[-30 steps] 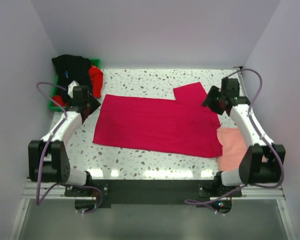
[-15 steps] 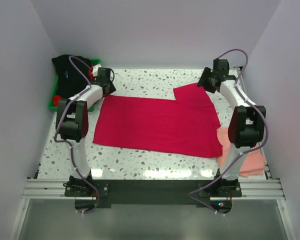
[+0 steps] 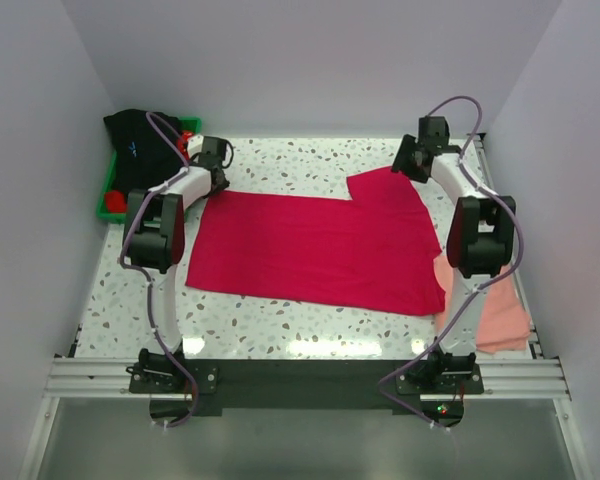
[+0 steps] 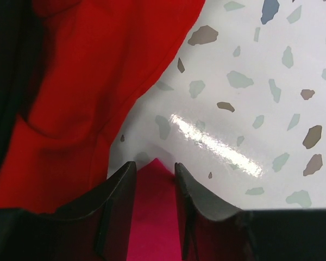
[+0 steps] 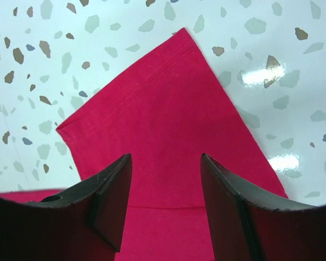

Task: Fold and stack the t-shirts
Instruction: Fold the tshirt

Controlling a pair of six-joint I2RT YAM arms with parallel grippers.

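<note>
**Both arms now stretched to the far corners of the crimson-pink shirt**

Both arms have swung out from the shirt's side edges of a second ago to its far edge. The shirt itself has not shifted.

- The crimson-pink t-shirt lies flat, spread across the middle of the terrazzo table. One sleeve sticks out at the far right.
- The left gripper is at the far left corner of the shirt. Its fingers are a narrow gap apart, with the corner tip of the cloth showing between them. They are not pinched on it.
- The right gripper is over the far right sleeve. Its fingers are wide apart, with the sleeve cloth below and between them, and nothing is held.
- The bright red t-shirt is bunched close beside the left gripper, with a sliver of table between it and the crimson corner.
- The black t-shirt is heaped over the green tray in the far left corner.
- The salmon-pink t-shirt lies at the near right, beside the crimson shirt's near right corner and partly behind the right arm.
</note>
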